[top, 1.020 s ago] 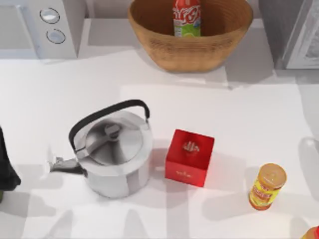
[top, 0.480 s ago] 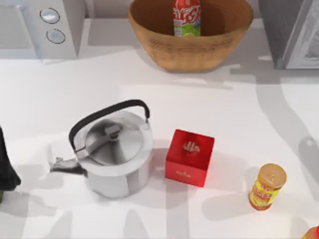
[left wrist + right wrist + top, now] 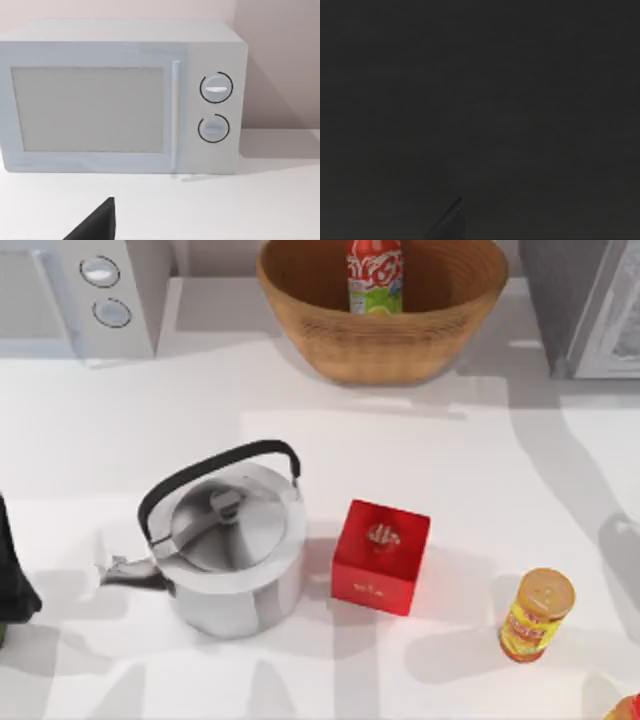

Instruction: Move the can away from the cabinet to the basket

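One can (image 3: 375,275) upright inside basket (image 3: 330,340), apparently ungripped

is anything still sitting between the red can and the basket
No. The red can already stands upright inside the basket, so nothing visible lies between them. The cabinet is off to the right.

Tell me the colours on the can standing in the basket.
Red with white script and a green lower band on the can, best seen in the top view, inside the basket.
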